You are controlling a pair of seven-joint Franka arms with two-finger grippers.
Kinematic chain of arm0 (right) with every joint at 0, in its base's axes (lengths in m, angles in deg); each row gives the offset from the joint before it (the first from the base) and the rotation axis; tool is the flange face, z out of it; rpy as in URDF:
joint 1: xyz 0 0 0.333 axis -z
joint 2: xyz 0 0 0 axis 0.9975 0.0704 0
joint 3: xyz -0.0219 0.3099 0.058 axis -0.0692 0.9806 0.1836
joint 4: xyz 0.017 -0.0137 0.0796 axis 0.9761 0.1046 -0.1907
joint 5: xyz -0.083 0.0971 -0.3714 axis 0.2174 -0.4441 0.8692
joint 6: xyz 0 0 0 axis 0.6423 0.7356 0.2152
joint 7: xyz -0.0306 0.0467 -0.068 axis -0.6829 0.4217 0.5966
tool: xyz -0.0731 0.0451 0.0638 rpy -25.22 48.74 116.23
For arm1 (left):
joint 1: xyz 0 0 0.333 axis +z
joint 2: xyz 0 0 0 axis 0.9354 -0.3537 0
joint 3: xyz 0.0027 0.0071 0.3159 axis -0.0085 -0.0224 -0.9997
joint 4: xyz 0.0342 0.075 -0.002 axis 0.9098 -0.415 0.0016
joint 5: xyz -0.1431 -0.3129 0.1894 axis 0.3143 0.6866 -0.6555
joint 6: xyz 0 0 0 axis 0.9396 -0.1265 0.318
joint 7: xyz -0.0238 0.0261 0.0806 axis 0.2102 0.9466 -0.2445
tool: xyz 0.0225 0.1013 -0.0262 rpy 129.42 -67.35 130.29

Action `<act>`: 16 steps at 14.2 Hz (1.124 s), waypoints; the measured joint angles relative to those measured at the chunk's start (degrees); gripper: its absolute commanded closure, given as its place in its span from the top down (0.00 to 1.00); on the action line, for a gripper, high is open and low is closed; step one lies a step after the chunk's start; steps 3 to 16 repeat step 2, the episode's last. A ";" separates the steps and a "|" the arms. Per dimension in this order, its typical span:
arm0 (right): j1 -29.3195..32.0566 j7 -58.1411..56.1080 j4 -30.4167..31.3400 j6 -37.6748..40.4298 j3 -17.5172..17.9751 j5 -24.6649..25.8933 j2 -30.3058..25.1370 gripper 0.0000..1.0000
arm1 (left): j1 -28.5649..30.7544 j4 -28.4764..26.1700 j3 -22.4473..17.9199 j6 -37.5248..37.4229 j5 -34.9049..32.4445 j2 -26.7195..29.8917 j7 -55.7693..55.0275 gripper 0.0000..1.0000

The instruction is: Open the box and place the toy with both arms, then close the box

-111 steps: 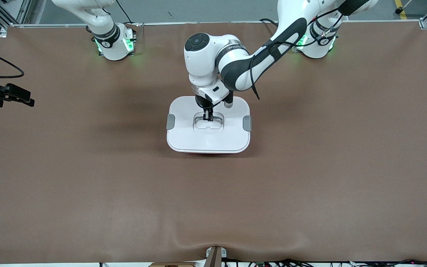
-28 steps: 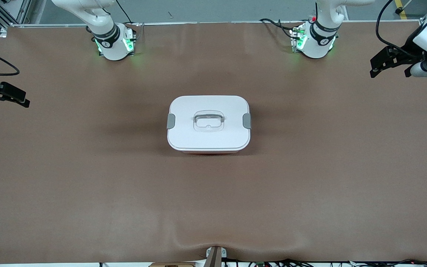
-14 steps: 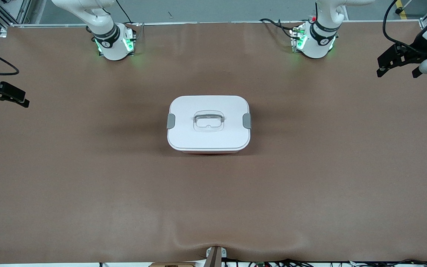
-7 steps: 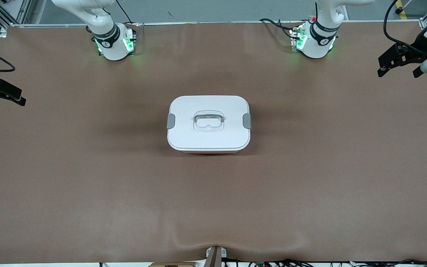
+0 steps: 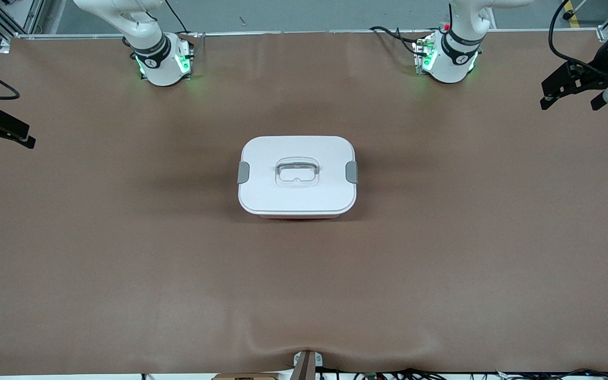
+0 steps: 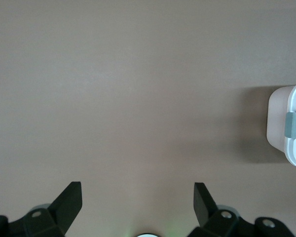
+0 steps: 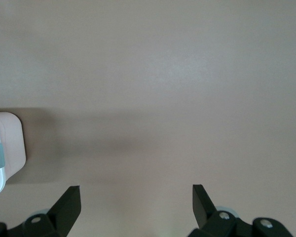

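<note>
The box (image 5: 297, 177) stands in the middle of the brown table with its white lid on, a grey clip (image 5: 243, 172) at each end and the clear handle (image 5: 296, 172) lying in its recess. One end of the box (image 6: 291, 123) shows in the left wrist view, the other end of the box (image 7: 2, 153) in the right wrist view. My left gripper (image 5: 568, 89) hangs open over the table's edge at the left arm's end. At the right arm's end my right gripper (image 5: 6, 132) is open over the table's edge. Both are empty and well away from the box. The toy is out of view.
The two arm bases (image 5: 164, 60) (image 5: 446, 58) glow green along the table's edge farthest from the front camera. A small bracket (image 5: 306, 364) sticks up at the edge nearest the front camera. Brown tabletop (image 5: 304, 290) lies bare all round the box.
The left arm let go of the lid's handle and drew back to its end of the table. Over the last second both grippers stayed nearly still; the box has not moved.
</note>
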 measured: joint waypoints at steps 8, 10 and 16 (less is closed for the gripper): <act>0.00 0.00 0.00 0.01 0.00 0.00 0.00 1.00 | 0.00 0.00 0.00 0.00 0.00 0.00 0.00 1.00; 0.00 0.00 0.00 0.01 0.00 0.00 0.00 1.00 | 0.00 0.00 0.00 0.00 0.00 0.00 0.00 1.00; 0.00 0.00 0.00 0.01 0.00 0.00 0.00 1.00 | 0.00 0.00 0.00 0.00 0.00 0.00 0.00 1.00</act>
